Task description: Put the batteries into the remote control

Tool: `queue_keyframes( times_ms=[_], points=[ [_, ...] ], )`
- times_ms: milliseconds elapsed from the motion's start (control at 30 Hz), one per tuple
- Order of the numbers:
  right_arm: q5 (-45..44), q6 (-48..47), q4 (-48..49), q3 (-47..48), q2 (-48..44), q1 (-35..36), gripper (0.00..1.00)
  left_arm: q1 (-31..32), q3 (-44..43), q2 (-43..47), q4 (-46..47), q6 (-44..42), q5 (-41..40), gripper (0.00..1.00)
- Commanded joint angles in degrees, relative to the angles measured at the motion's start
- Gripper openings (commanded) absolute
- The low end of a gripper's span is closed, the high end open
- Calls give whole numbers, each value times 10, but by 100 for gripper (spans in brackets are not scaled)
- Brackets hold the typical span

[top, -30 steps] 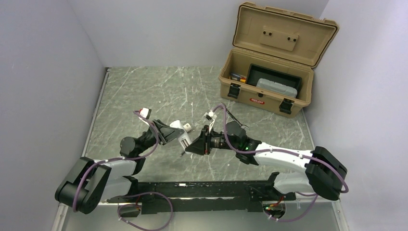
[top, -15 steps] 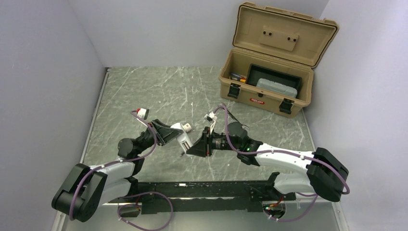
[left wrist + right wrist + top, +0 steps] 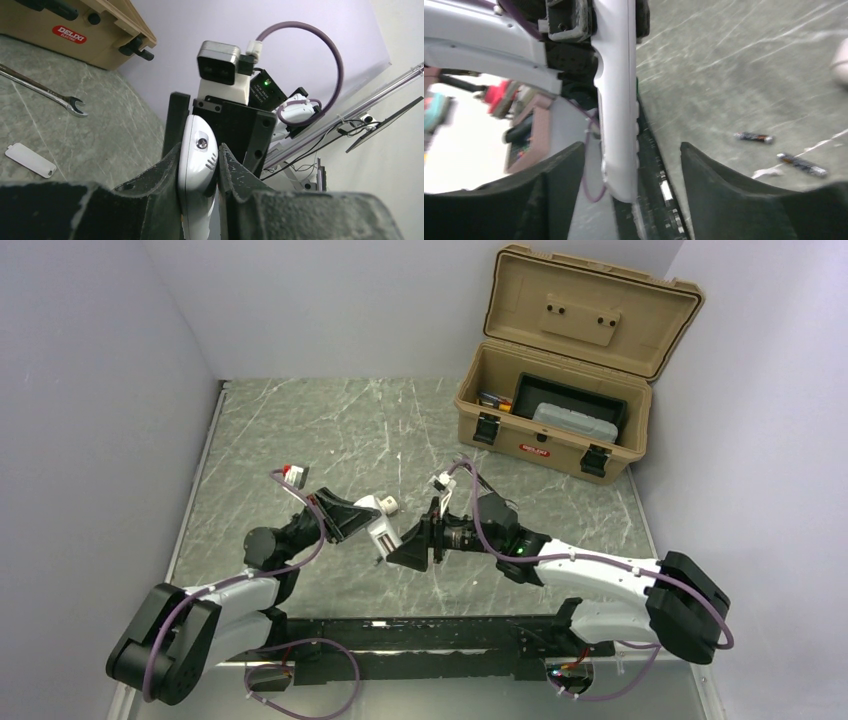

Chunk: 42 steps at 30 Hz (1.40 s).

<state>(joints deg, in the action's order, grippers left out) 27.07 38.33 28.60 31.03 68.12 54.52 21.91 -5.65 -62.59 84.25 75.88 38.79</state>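
The left claw point(image 3: 198, 150) is clamped on the remote point(image 3: 196, 180), holding it edge-on above the near middle of the table point(image 3: 300, 430), its end toward the right arm. The right claw point(image 3: 631, 150) stands wide, one finger on either side of the remote's end, with what looks like a gap on both sides in the blurred view. Two batteries point(image 3: 754, 137) lie loose on the table, close together and apart from the remote. A wrench point(image 3: 45, 90) and a small white cover point(image 3: 30, 160) also lie on the table, and an open toolbox point(image 3: 560, 410) sits at the far right
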Motion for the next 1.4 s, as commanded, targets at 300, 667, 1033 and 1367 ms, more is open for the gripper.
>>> queue_keyframes(
  times_ms=[300, 667, 1033, 1367],
  points=[
    [-285, -101, -197, 44, -158, -2, 92, -34, 24, 99, -173, -74, -2, 0],
    [-373, -105, -311, 46, -147, -8, 30, -117, -43, 310, -608, -214, -9, 0],
    [-353, -72, -327, 138, 49, 57, 38, -296, -75, 259, -575, -165, 110, 0],
    [-87, -571, -198, 152, 159, 16, 57, -408, -92, 194, -532, -165, 196, 0]
  ],
)
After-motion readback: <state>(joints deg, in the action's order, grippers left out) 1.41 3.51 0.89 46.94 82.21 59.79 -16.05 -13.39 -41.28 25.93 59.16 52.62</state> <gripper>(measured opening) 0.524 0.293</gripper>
